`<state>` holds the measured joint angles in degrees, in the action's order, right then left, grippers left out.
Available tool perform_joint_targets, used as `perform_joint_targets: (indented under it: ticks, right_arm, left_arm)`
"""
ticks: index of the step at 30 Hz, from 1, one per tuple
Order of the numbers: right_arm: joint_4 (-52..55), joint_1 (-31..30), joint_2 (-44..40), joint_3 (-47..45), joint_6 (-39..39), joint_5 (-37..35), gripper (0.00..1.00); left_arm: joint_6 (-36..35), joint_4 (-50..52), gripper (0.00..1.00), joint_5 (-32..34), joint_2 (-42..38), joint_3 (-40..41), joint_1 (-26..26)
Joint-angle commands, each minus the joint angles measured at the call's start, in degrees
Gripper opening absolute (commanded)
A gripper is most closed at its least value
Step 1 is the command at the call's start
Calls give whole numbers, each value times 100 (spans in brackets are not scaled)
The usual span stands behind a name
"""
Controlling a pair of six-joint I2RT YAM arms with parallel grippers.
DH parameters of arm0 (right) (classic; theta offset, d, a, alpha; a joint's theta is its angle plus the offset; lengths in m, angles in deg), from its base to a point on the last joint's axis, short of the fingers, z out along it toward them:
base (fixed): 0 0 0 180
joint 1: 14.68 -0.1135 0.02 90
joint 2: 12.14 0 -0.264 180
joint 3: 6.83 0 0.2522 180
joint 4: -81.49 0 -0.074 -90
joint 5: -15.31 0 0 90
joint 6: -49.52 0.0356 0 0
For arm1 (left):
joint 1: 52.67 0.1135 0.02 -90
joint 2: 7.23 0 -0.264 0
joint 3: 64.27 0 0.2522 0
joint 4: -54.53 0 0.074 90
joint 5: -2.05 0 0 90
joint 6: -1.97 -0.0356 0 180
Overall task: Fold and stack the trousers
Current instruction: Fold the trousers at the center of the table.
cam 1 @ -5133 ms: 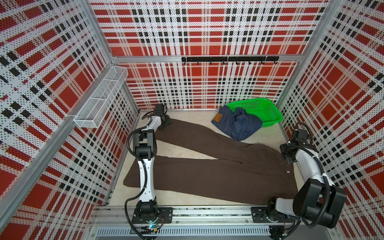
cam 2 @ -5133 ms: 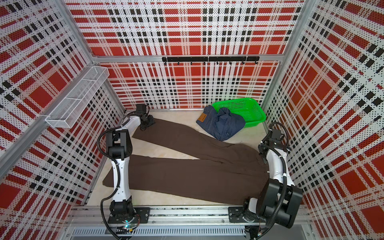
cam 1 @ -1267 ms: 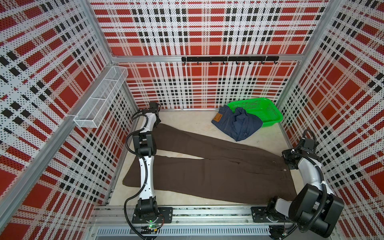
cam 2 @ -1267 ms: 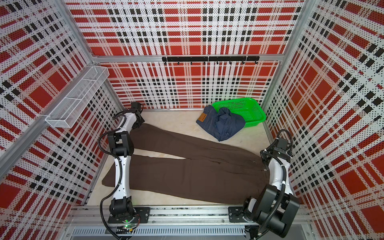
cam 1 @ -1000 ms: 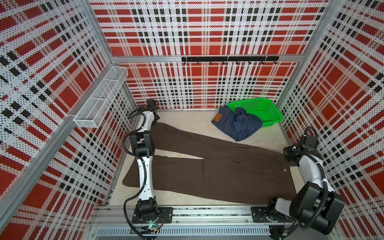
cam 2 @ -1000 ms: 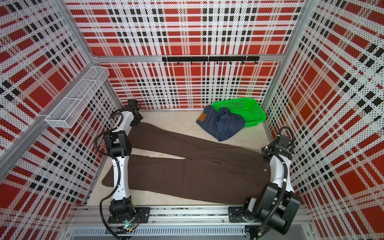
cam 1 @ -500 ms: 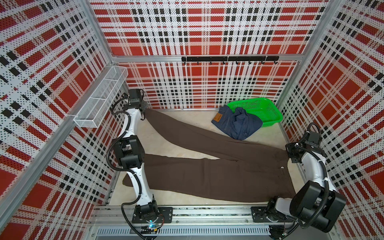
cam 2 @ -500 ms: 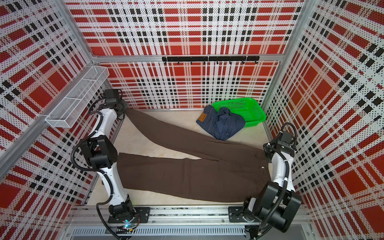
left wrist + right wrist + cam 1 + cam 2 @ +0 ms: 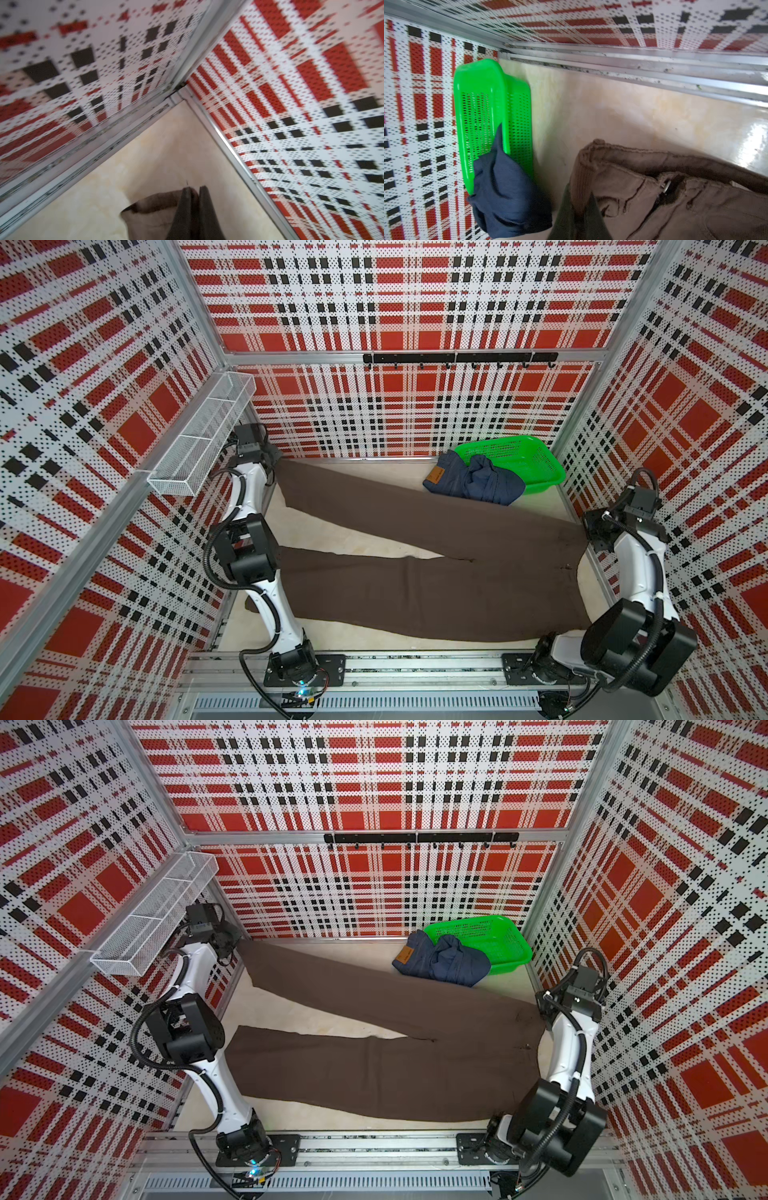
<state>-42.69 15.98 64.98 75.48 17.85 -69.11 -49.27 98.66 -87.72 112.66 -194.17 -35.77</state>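
Observation:
The dark brown trousers (image 9: pixel 436 589) (image 9: pixel 395 1077) lie spread across the table, legs to the left and waistband to the right. My left gripper (image 9: pixel 272 458) (image 9: pixel 195 189) is shut on the far leg's hem (image 9: pixel 149 205), raised in the back left corner. My right gripper (image 9: pixel 588 526) (image 9: pixel 579 193) is shut on the far end of the waistband (image 9: pixel 591 162) by the right wall. The blue denim trousers (image 9: pixel 469 485) (image 9: pixel 440 965) (image 9: pixel 506 187) lie crumpled, half over the green basket's edge, tan patch showing.
A green basket (image 9: pixel 528 460) (image 9: pixel 494 940) (image 9: pixel 481 104) stands in the back right corner. A white wire shelf (image 9: pixel 203 439) juts from the left wall just above my left arm. A black hook rail (image 9: pixel 457 358) runs along the back wall.
My left gripper has lifted the far leg's hem up and back into the left corner, pulling that leg straight. My right gripper has shifted slightly back with the waistband.

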Motion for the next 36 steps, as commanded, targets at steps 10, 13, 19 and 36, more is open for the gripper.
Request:
perform_joint_targets:
  ticks: [10, 13, 19, 36]
  right_arm:
    - [-198, 99, 1191, 1221, 177, -251, 0]
    - [-190, 129, 1331, 1199, 84, -251, 0]
    - [-380, 309, 1340, 692, -73, -162, 0]
    - [-875, 613, 1450, -65, -735, 346, 0]
  left_arm:
    - [123, 39, 0, -605, 1484, -2013, -221]
    - [116, -21, 0, -610, 1336, -1717, -225]
    - [276, -1041, 0, -478, -65, 575, -25]
    - [497, -2079, 0, -102, -3814, 5254, 363]
